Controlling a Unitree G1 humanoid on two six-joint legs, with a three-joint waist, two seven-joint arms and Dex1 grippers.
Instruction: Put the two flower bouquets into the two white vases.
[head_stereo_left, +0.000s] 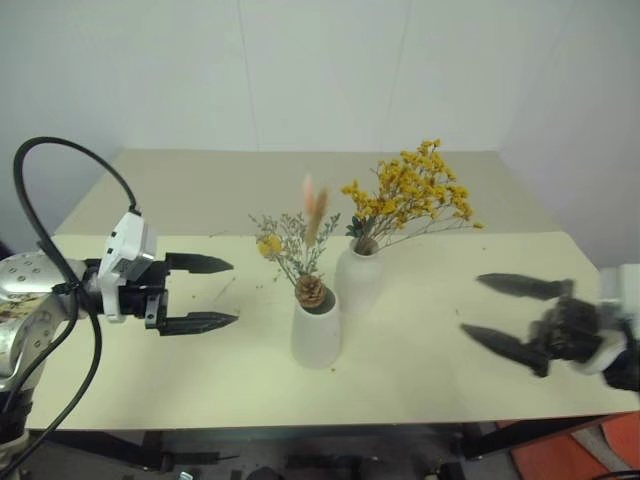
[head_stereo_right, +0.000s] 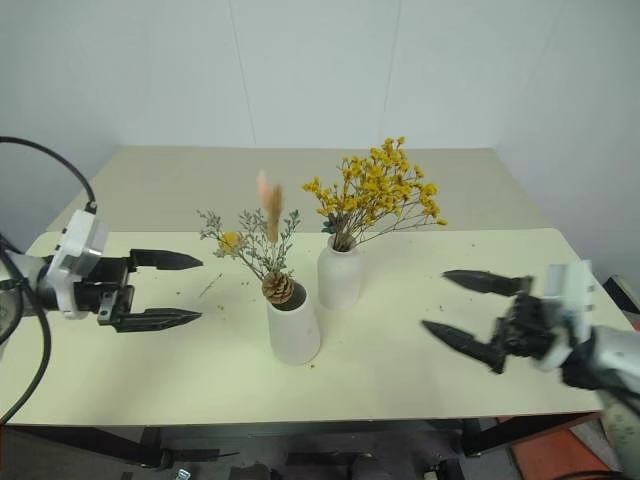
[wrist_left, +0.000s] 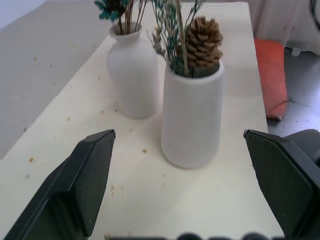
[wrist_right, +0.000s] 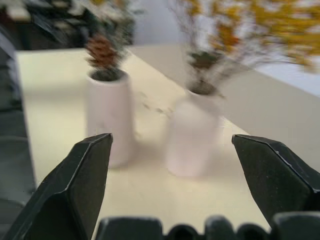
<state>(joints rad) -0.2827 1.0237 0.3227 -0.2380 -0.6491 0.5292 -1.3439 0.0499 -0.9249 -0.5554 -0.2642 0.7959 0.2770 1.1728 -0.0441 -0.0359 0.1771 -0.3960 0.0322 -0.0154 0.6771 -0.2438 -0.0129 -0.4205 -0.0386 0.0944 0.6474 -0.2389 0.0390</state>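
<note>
A straight white vase (head_stereo_left: 317, 330) stands mid-table holding the grey-green bouquet (head_stereo_left: 295, 245) with its pinecone, yellow ball and tan plume. Just behind it to the right, a rounded narrow-necked white vase (head_stereo_left: 359, 277) holds the bushy yellow-orange bouquet (head_stereo_left: 415, 195). My left gripper (head_stereo_left: 210, 293) hovers open to the left of the vases, pointing at them, with nothing between its fingers. To their right my right gripper (head_stereo_left: 500, 310) is open and empty, also aimed toward them. Both vases appear in the left wrist view (wrist_left: 192, 120) and right wrist view (wrist_right: 107, 117).
The cream table (head_stereo_left: 180, 190) carries small flower crumbs around the vases. White walls close in behind and to the right. An orange object (head_stereo_left: 615, 450) sits on the floor beyond the table's near right corner. A black cable (head_stereo_left: 60, 210) loops over my left arm.
</note>
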